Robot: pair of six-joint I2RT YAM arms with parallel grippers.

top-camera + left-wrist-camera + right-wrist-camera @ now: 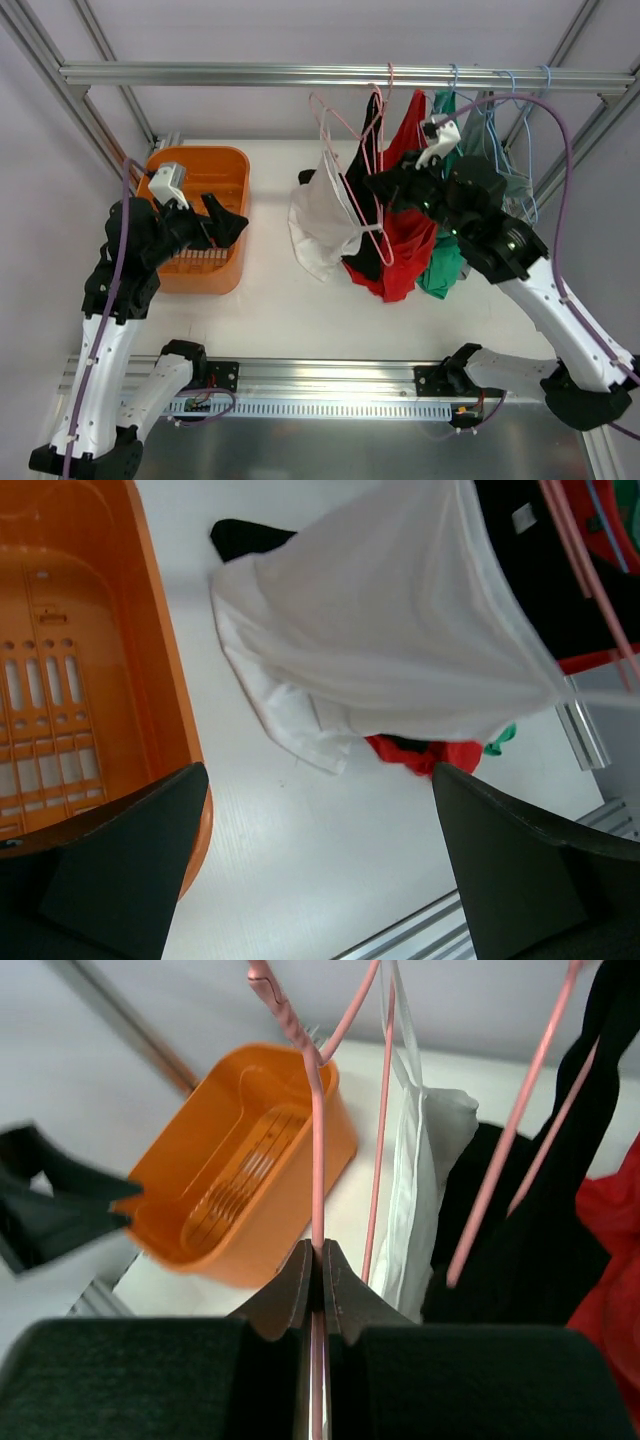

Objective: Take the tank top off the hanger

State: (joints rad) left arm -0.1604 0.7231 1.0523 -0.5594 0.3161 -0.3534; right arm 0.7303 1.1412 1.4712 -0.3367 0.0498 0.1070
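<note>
While right end effector (318,1265) clamps hanger (316,1140), white tank top (425,1180) hanging beside

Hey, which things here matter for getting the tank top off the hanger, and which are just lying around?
For the job: white tank top, pink hanger, right gripper shut on that hanger, left gripper open.
Just about: orange basket, black garment, red garment, green garment.
</note>
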